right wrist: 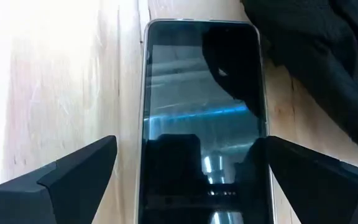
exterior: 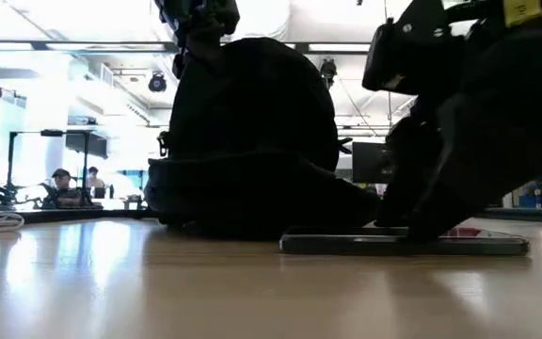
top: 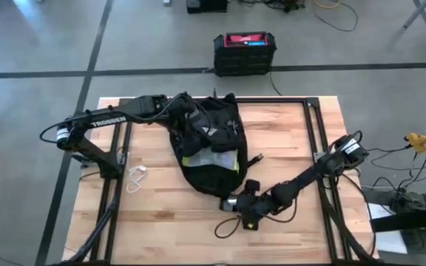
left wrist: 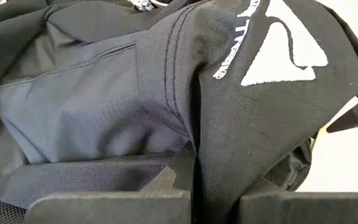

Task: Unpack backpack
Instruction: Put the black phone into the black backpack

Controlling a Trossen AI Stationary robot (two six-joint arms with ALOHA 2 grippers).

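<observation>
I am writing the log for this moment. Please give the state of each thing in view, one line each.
Backpack: lying on the table, fabric pinched by the left gripper.
Phone: flat on the table beside the backpack, screen up and dark.
Right gripper: open, fingers either side of the phone.
White cable: loose on the table.

Phone [right wrist: 204,118], white cable [top: 137,177], black box [top: 245,53]
</observation>
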